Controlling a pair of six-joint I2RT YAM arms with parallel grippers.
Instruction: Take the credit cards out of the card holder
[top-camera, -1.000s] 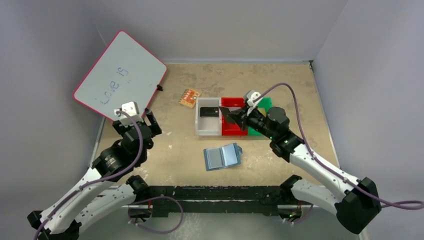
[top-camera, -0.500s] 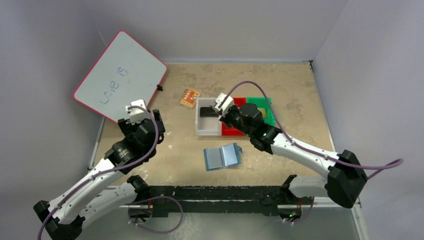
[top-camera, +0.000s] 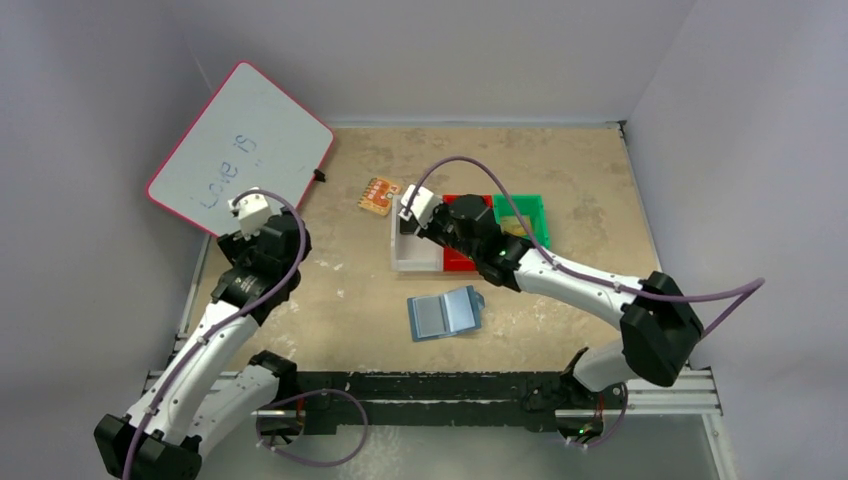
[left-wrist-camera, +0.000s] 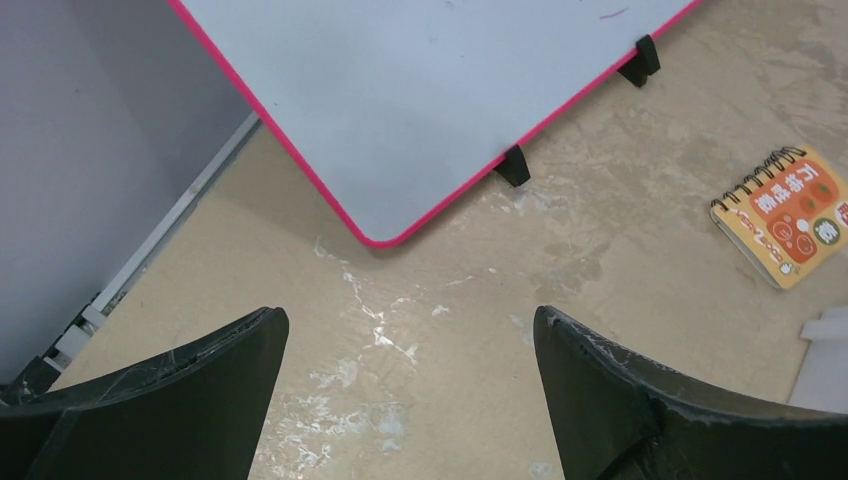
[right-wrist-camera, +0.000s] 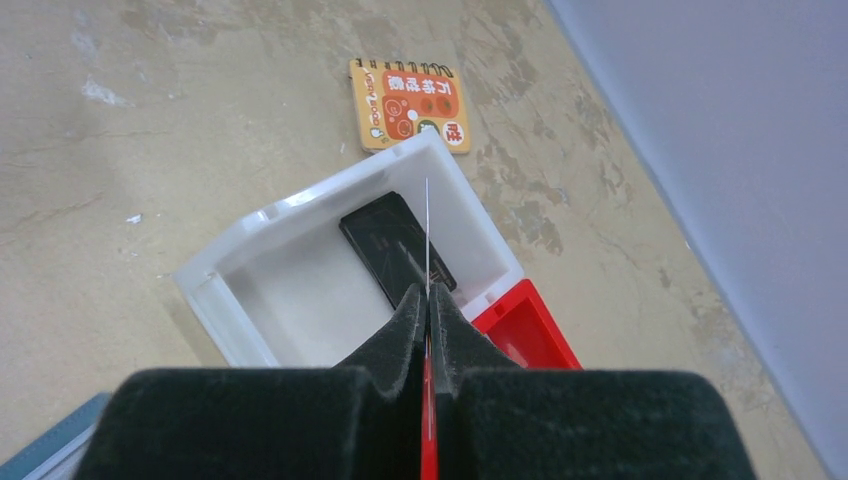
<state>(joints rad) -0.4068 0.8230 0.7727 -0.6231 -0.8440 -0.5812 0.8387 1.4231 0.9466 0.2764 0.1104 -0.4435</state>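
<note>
1. A scuffed tan table (top-camera: 340, 290) fills a booth of plain pale grey walls. At its left back a pink-rimmed whiteboard (top-camera: 240, 150) leans on small black feet.
2. The left arm reaches up the left side. Its left pincer (left-wrist-camera: 410, 320) hangs wide open and empty over bare table just before the whiteboard's corner.
3. The right arm stretches leftward across the middle. Its right pincer (right-wrist-camera: 427, 295) is pressed shut on a thin card (right-wrist-camera: 427, 235), seen edge-on above the white bin (right-wrist-camera: 300, 205); its colour cannot be told.
4. Counted from the left:
   - one orange notebook (right-wrist-camera: 408, 103);
   - three bins in a row: white, red bin (right-wrist-camera: 525, 320), green bin (top-camera: 520, 207);
   - one black card (right-wrist-camera: 395, 245) lying in the white bin;
   - one blue card holder (top-camera: 445, 314), open flat on the table in front of the bins, apart from them.
</note>
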